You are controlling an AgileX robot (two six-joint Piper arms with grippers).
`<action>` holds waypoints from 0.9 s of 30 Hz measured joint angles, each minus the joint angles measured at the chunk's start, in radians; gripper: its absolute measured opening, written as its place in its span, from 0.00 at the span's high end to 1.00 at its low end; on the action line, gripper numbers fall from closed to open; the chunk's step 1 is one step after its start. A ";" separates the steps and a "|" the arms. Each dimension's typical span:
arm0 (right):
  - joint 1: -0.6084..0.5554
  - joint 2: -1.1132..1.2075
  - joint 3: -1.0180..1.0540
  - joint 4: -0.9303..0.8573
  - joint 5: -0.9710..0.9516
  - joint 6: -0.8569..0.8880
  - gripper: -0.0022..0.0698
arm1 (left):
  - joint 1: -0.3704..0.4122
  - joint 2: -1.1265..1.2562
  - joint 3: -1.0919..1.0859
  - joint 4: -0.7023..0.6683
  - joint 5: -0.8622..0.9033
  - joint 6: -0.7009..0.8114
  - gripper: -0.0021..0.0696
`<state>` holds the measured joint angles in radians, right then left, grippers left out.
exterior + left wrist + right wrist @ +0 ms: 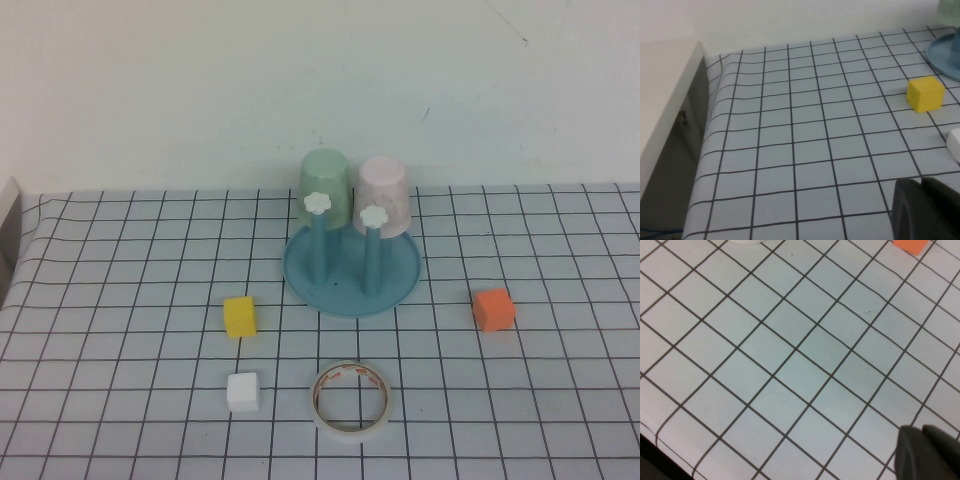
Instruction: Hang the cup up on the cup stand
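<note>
The pale pink cup (384, 196) hangs upside down on a rear peg of the blue cup stand (352, 268), beside a pale green cup (326, 189) on the other rear peg. Two front pegs with white flower caps (373, 216) stand bare. Neither arm shows in the high view. My left gripper (921, 182) is shut with nothing in it, low over the table's left part, away from the stand. My right gripper (921, 430) is shut and holds nothing, over bare grid cloth near the table's front edge.
A yellow cube (240, 316), a white cube (243, 391) and a tape roll (350, 396) lie in front of the stand; an orange cube (493, 309) lies to its right. The table's left edge (707, 135) drops beside a white cabinet (662, 105).
</note>
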<state>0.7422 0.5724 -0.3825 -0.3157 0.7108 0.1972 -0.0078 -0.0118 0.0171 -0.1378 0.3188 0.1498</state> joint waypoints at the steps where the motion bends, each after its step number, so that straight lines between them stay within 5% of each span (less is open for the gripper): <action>1: 0.000 0.000 0.000 0.000 0.000 0.000 0.97 | -0.008 -0.001 0.000 0.003 0.000 -0.004 0.97; 27: 0.000 0.000 0.000 0.000 0.000 0.000 0.97 | -0.035 -0.001 0.000 0.046 0.001 -0.077 0.97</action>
<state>0.7422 0.5724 -0.3825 -0.3157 0.7108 0.1972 -0.0432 -0.0125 0.0171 -0.0914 0.3196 0.0733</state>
